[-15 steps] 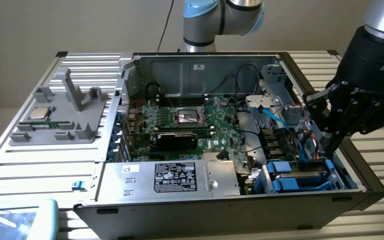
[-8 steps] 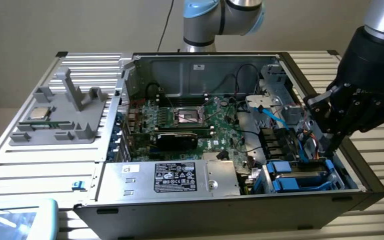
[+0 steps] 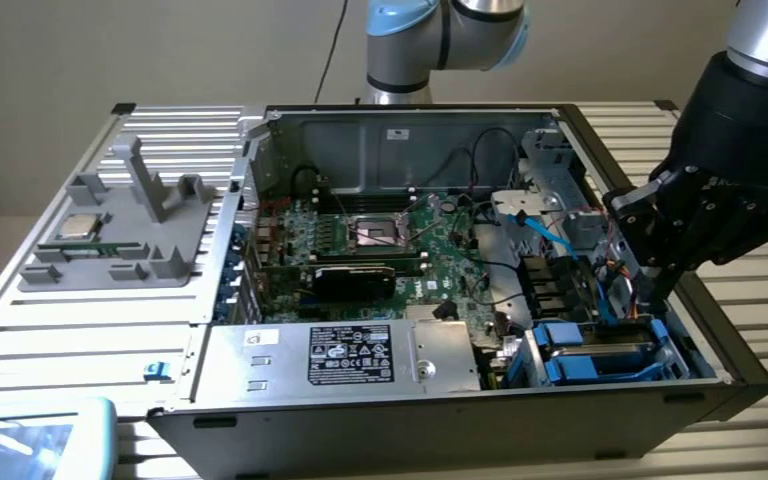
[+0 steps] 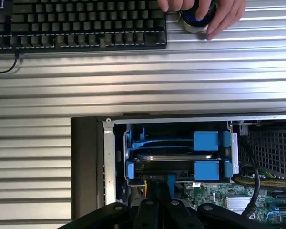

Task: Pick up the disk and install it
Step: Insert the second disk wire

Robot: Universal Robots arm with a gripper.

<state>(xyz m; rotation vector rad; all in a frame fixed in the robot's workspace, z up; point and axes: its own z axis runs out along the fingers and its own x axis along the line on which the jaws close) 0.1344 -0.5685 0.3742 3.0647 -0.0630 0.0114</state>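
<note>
The gripper (image 3: 654,292) hangs inside the open computer case (image 3: 224,420), at the corner on the exterior view's right, with its black fingers (image 4: 158,193) pressed together into one narrow tip and nothing between them. That tip comes down just at the edge of the drive bay, close against the blue plastic.

The disk (image 4: 174,156) sits in that bay, a grey metal slab standing on edge in its blue carrier frame (image 4: 206,141), with another blue-framed slot right beside it. In the exterior view the disk (image 3: 600,343) shows as a grey top between blue tabs, directly below the gripper.

Further into the case lies the green motherboard (image 3: 398,245) with its empty processor socket, and a silver box with a black-and-white label (image 3: 344,355) runs along the near wall. On the slatted metal table (image 3: 37,340), towards the exterior view's left, stands a grey fixture (image 3: 124,235) carrying a small square chip (image 3: 80,226). Beyond the case in the wrist view there is a black keyboard (image 4: 78,24), and a person's hand (image 4: 207,14) rests on a round black-and-blue device.
</note>
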